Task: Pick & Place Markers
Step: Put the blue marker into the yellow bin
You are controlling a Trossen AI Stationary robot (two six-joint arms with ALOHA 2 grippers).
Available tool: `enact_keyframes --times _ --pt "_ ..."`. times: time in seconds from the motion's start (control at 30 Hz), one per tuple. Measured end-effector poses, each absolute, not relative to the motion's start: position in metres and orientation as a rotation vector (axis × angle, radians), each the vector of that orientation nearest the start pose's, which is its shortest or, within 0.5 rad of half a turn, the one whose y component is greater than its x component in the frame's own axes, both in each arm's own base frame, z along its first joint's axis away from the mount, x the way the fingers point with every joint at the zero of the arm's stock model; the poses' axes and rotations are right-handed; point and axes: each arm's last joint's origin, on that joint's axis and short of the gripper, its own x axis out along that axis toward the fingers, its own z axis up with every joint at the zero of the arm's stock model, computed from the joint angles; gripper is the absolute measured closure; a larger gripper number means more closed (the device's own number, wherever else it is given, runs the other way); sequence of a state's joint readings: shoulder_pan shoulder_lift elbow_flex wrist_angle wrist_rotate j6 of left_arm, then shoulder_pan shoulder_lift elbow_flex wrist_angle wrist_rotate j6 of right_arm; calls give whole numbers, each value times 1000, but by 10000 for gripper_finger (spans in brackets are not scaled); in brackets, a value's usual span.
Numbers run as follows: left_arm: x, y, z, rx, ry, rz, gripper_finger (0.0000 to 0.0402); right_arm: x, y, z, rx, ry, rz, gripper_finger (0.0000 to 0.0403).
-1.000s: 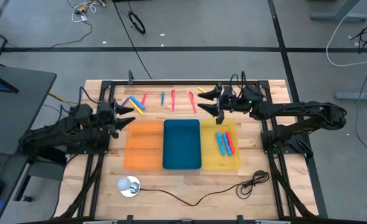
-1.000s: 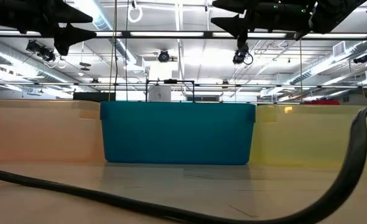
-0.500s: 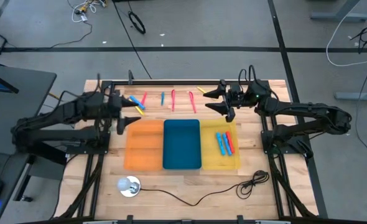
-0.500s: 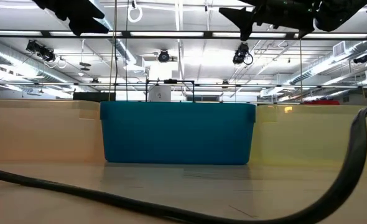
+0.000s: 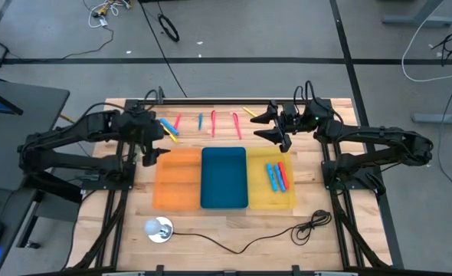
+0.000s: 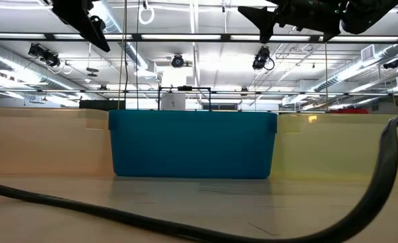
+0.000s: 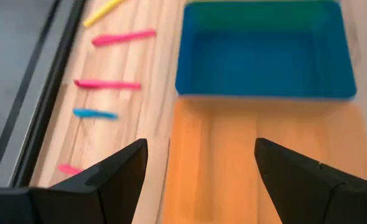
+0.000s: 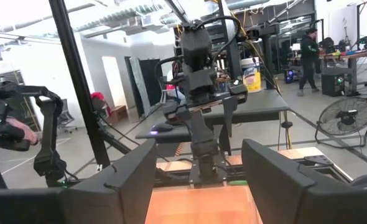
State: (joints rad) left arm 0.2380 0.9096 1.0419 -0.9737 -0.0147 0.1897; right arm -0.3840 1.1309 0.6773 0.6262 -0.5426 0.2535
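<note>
Several markers (image 5: pixel 213 123) in pink, blue and yellow lie flat in a row on the wood along the table's far edge; the left wrist view shows a few of these markers (image 7: pixel 106 84). A few more markers (image 5: pixel 276 176) lie in the yellow tray (image 5: pixel 289 201). My left gripper (image 5: pixel 158 142) hangs open above the far left corner of the orange tray (image 7: pixel 258 168), tipped downward, with nothing between its fingers. My right gripper (image 5: pixel 261 127) hovers open above the yellow tray's far edge, pointing level toward the table's left, and is empty too.
A blue tray (image 5: pixel 224 178) sits between the orange tray (image 5: pixel 178 184) and the yellow one. A black cable (image 5: pixel 287 234) and a small round lamp (image 5: pixel 158 228) lie near the front edge. People (image 8: pixel 308 50) move in the room beyond the table.
My left gripper has stayed at about the same height and place, tipping from roughly level to pointing steeply down over the orange tray's corner. My right gripper has drawn back slightly toward the table's right edge. The markers have not moved.
</note>
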Motion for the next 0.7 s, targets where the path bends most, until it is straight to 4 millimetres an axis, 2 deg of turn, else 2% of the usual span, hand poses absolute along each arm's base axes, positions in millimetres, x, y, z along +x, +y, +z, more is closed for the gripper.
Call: enact_keyframes --times 0.23,0.5,0.7 --pt "163 40 328 182 1061 64 101 233 -78 305 175 -133 177 168" --pt "176 48 312 368 1279 29 101 233 -78 305 175 -133 177 168" --pt "183 64 302 426 1361 -12 101 233 -78 305 205 -127 199 168"
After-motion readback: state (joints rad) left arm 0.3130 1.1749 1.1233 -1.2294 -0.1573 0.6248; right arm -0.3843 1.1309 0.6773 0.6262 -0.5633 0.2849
